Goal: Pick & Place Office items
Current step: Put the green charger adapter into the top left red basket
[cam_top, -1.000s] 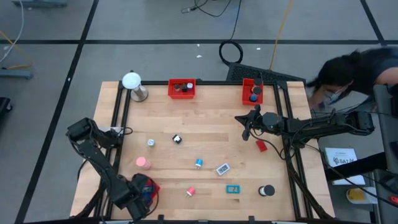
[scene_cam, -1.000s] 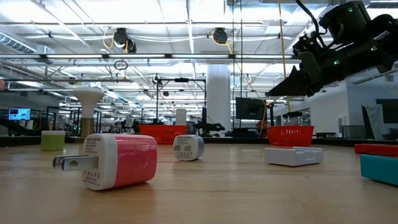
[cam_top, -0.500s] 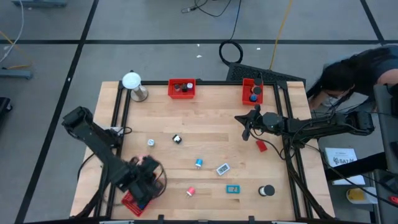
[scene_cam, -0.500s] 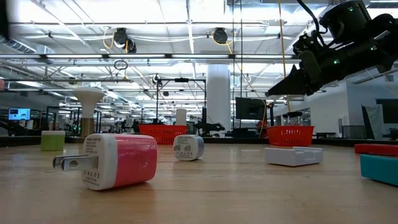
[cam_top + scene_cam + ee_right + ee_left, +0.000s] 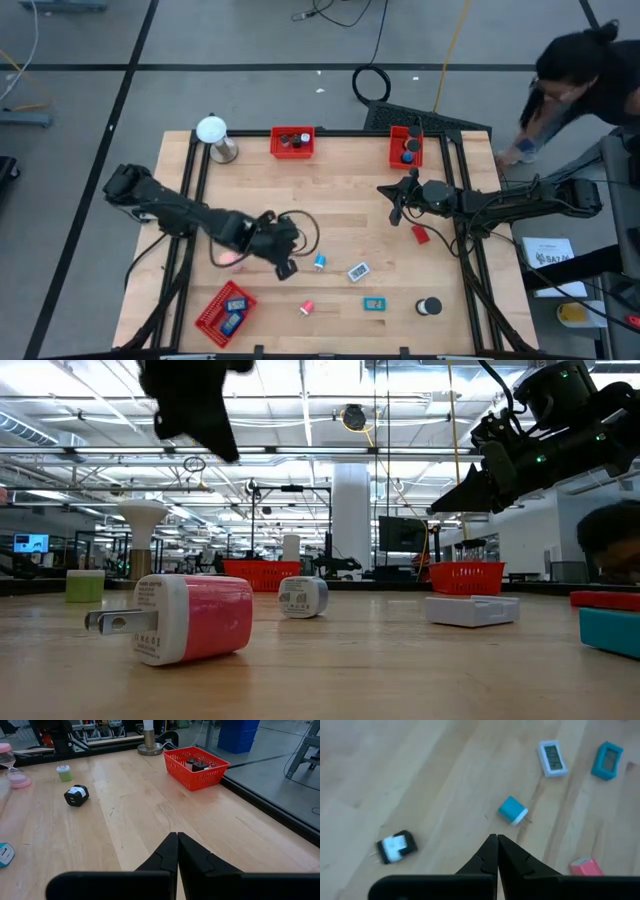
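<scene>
Small office items lie scattered on the wooden table: a blue plug (image 5: 320, 262), a white flat piece (image 5: 358, 271), a teal piece (image 5: 374, 304), a black roll (image 5: 429, 306), a small pink piece (image 5: 307, 308) and a red piece (image 5: 420, 234). My left gripper (image 5: 285, 265) hangs shut and empty above the table's middle, just left of the blue plug (image 5: 512, 810) and near a black-and-white plug (image 5: 395, 847). My right gripper (image 5: 395, 210) is shut and empty in the air at the right, short of the far right red tray (image 5: 406, 147).
A red mesh tray (image 5: 228, 310) with items sits at the near left corner, another (image 5: 292, 142) at the far edge. A white ball on a silver stand (image 5: 213, 135) is at the far left. A person (image 5: 585, 75) bends beyond the table's right side.
My left gripper has swung from over the red tray at the near left corner toward the table's middle, rising and rolling as it went. The tray stays at the near left corner, now uncovered. The person at the right has moved.
</scene>
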You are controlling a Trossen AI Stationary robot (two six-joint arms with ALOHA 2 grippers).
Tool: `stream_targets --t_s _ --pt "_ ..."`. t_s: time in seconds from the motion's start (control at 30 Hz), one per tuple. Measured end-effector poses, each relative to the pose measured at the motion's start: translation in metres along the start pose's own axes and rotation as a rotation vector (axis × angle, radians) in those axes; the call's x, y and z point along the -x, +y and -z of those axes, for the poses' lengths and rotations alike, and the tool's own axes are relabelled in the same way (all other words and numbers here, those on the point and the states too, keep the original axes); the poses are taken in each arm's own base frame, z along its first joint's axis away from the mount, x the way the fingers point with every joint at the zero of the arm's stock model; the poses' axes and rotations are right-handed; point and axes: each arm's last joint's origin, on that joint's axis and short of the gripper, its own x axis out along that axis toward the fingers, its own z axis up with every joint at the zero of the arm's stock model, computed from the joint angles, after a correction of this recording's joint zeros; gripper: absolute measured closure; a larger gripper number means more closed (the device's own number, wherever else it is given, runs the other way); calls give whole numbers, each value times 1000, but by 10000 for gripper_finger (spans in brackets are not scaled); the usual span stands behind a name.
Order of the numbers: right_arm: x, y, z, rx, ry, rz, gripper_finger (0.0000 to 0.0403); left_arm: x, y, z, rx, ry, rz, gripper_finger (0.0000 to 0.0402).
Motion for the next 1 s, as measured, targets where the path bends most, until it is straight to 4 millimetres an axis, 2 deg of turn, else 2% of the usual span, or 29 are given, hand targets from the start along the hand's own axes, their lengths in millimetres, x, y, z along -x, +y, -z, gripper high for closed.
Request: stream_targets --t_s 0.13,0.27,0.4,0.53,0.83,1.0 --pt "0 0 0 0 0 0 403 -11 23 5 84 141 -16 398" --pt "0 0 0 0 1 0 403 0 43 7 220 241 -102 399" --pt "0 0 0 1 1 0 403 9 66 8 382 325 -205 374" --pt "0 0 0 2 0 0 403 13 78 13 429 432 -262 325" --pt "0 0 -1 17 -8 -1 403 18 88 22 470 514 -384 176" --pt "0 0 -1 23 -8 0 403 10 98 42 524 501 -404 140"
